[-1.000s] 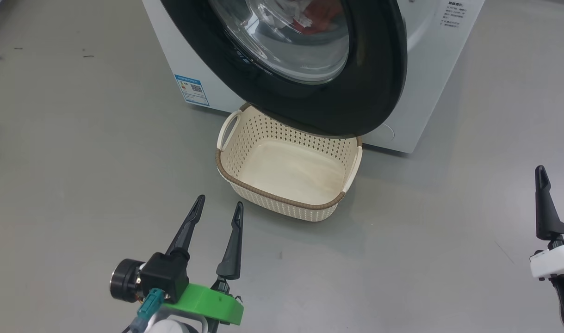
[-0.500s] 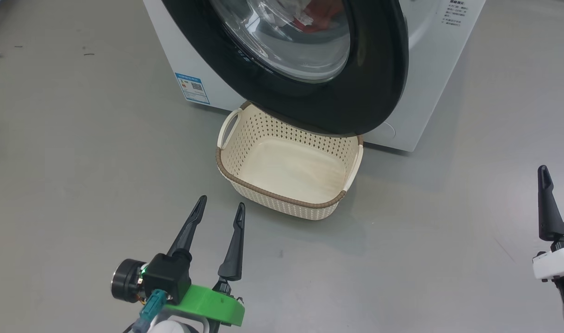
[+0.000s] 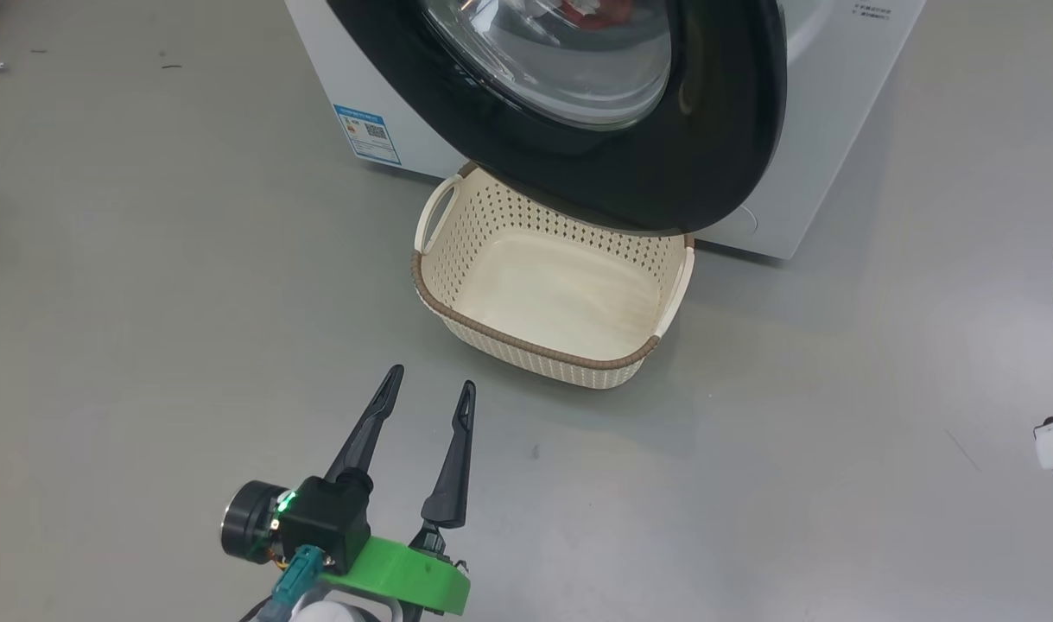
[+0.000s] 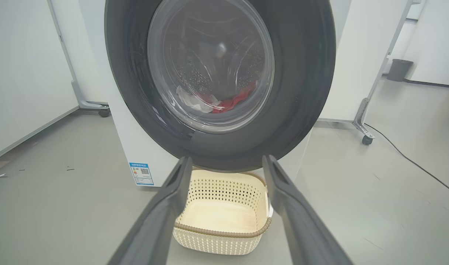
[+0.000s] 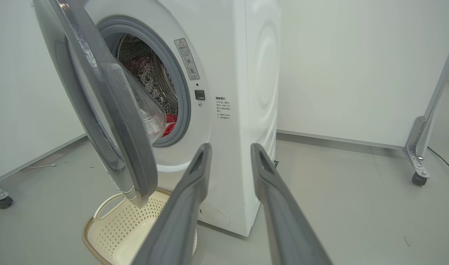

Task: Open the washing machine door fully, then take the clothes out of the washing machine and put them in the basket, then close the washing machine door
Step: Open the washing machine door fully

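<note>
The white washing machine (image 5: 246, 73) has its door (image 3: 716, 130) standing ajar, swung partway out on its left hinge, its black ring (image 4: 301, 73) hanging over the basket. Red and white clothes (image 4: 217, 105) lie inside the drum, behind the glass; a red patch of the clothes (image 5: 169, 127) shows through the gap. The cream basket (image 3: 526, 345) sits empty on the floor just under the door. My left gripper (image 3: 431, 380) is open and empty, a short way in front of the basket. Facing the machine's front right corner, my right gripper (image 5: 230, 147) is open and empty, a narrower gap between its fingers.
Grey floor surrounds the machine. A blue label (image 3: 367, 134) marks its lower left front. White partition panels on wheeled feet (image 4: 364, 138) stand behind and to the right, with a black cable (image 4: 412, 162) along the floor and a dark bin (image 4: 399, 69) beyond.
The whole head view has shifted slightly, so the camera moved. My right gripper has gone forward, toward the machine and the view's right edge. The left gripper, door and basket stay put.
</note>
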Robot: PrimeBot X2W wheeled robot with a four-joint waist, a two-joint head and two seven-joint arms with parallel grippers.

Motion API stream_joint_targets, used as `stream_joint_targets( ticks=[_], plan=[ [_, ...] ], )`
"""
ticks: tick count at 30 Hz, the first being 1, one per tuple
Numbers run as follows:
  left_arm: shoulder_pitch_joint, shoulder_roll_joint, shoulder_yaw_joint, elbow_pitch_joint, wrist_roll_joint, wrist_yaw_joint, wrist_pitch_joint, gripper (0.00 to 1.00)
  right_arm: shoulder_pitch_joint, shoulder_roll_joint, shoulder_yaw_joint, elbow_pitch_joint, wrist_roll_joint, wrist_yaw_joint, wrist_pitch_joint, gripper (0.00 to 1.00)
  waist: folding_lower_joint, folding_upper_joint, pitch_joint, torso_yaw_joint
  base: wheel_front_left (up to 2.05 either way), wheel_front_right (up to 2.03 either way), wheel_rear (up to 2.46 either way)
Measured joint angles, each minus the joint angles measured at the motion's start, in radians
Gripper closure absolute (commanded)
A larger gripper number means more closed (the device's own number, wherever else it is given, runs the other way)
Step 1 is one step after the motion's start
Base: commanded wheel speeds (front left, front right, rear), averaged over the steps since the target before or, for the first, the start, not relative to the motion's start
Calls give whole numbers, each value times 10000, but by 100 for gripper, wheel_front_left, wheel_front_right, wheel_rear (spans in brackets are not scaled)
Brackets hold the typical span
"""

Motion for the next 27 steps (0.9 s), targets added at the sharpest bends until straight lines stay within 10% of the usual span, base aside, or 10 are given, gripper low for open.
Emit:
stream_joint_targets(
  ticks=[20, 27],
  plan=[
    [-41, 0, -550, -316, -36, 2, 0, 0, -2569, 612, -556, -109, 5288, 301, 3200, 100, 1, 0, 888, 659, 0, 0, 0],
    [-41, -2, -635, -439, -136, 2, 0, 0, -3672, 1001, -667, 194, 7267, -153, 4627, 100, 0, 0, 1184, 904, 0, 0, 0]
  ],
)
